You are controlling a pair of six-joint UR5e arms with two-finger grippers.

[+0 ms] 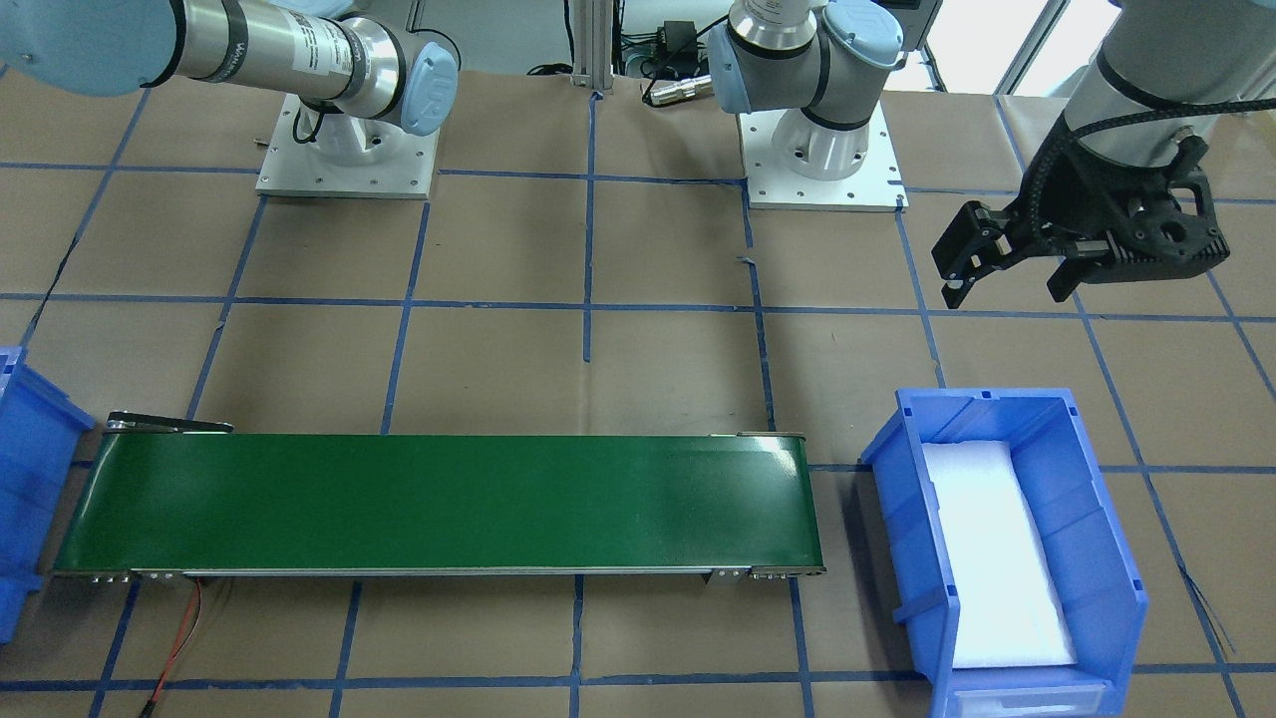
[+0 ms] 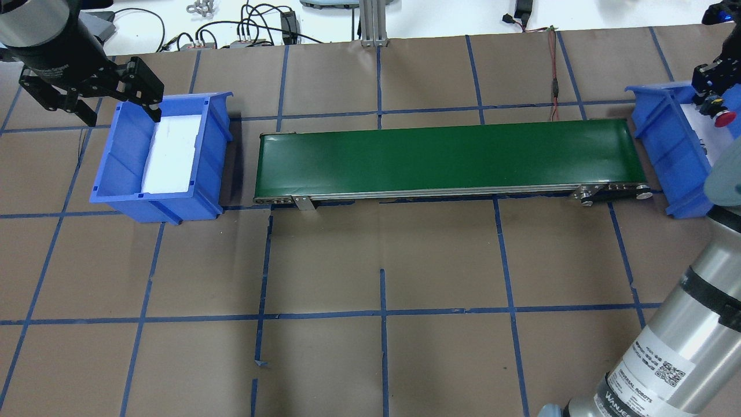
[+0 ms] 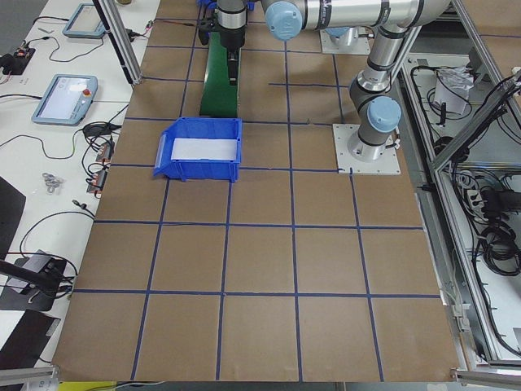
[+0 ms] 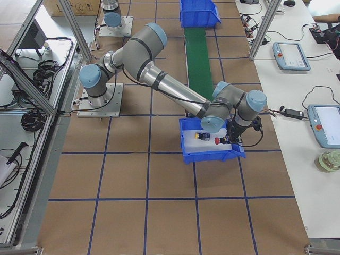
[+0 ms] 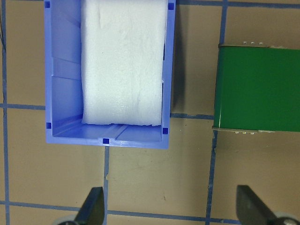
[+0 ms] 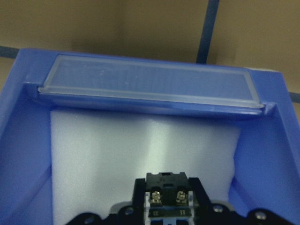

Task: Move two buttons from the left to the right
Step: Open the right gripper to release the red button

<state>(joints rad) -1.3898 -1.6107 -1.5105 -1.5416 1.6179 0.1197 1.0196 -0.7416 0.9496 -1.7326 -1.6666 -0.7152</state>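
My right gripper (image 2: pixel 713 101) is opening to let go of the red-capped button (image 2: pixel 723 119) over the right blue bin (image 2: pixel 666 145). In the right wrist view the button's dark body (image 6: pixel 166 190) sits between the fingers above the bin's white foam (image 6: pixel 117 154). In the exterior right view the red-capped button (image 4: pixel 218 140) hangs just above the foam, and the yellow-capped button (image 4: pixel 201 136) lies on it beside the red one. My left gripper (image 2: pixel 123 118) is open and empty, hovering at the far corner of the left blue bin (image 2: pixel 118 174), which holds only foam.
A green conveyor belt (image 2: pixel 451 159) with nothing on it runs between the two bins. A red and black wire (image 2: pixel 553 69) leads off its far right end. Brown paper with blue tape lines covers the table (image 2: pixel 382 260).
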